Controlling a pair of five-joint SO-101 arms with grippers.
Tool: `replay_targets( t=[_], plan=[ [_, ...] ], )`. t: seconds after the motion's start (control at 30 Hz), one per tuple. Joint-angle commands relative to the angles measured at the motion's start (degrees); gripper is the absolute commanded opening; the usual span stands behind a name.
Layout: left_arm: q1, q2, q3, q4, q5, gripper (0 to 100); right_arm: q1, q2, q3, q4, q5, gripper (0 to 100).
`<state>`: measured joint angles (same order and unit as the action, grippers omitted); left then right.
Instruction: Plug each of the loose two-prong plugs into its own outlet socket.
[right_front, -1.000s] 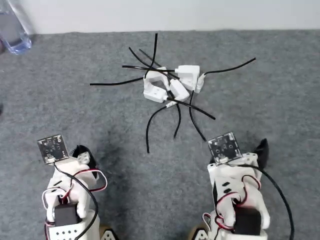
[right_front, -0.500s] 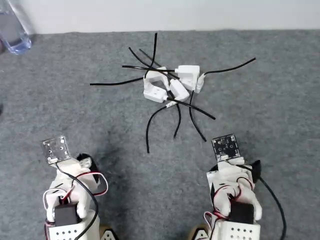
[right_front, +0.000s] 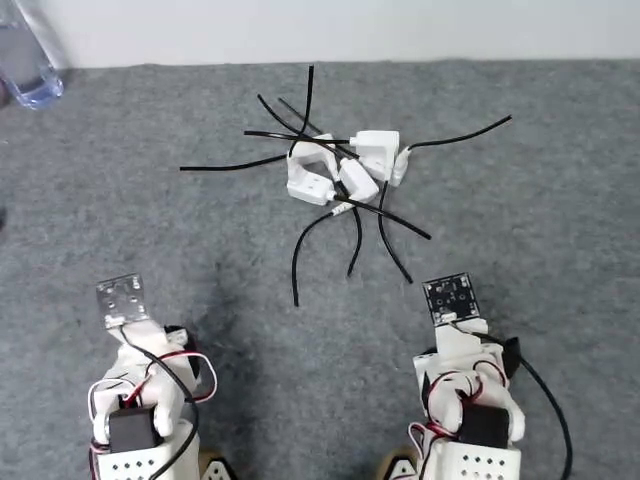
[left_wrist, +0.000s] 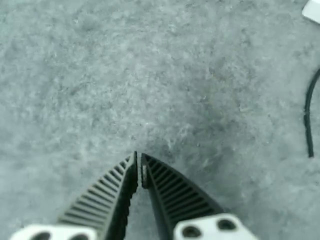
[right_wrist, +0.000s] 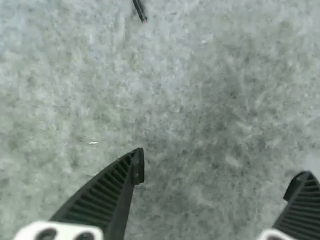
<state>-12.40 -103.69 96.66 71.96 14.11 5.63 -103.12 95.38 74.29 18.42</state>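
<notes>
The cluster of white plugs and sockets (right_front: 340, 165) lies on the grey table (right_front: 560, 200), toward the middle of its far edge; the white pieces touch one another in a heap, and it is not clear whether any plug sits in a socket; black cords (right_front: 352, 238) run out from the heap in all directions, several crossing over it, three trailing toward the near edge. The left arm (right_front: 140, 405) stands at the near edge toward the left corner, the right arm (right_front: 468, 400) at the near edge toward the right, both well apart from the heap. The left gripper (left_wrist: 138, 159) hangs over bare carpet with its ribbed fingers pressed together, holding nothing; one black cord (left_wrist: 307, 119) lies off to its side. The right gripper (right_wrist: 219, 164) hangs over bare carpet with its fingers spread wide, nothing between them; the tip of a cord (right_wrist: 140, 11) lies ahead of it. A clear bottle (right_front: 25, 60) stands at the far left corner.
</notes>
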Motion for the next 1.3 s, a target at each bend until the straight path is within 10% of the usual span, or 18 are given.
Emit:
replay_targets(
  t=[0.0,0.23,0.5,0.7,1.27],
  plan=[
    [0.09,-0.44,-0.22,0.18,-13.71,2,4.62,-0.31,0.97,0.40,-0.62,42.4],
    [0.53,-0.44,-0.22,0.18,-21.27,1,13.32,-0.40,1.05,0.40,-7.65,42.5],
    [0.18,-0.44,-0.22,0.18,-0.62,1,5.85,-0.31,1.05,0.48,-12.31,42.5],
    [0.53,-0.44,-0.22,0.18,-1.76,1,2.86,-0.40,1.05,0.40,-21.27,42.6],
    [0.26,-0.44,-0.22,0.18,-1.67,1,-4.53,-0.40,1.05,0.48,-17.32,42.4]
  ],
)
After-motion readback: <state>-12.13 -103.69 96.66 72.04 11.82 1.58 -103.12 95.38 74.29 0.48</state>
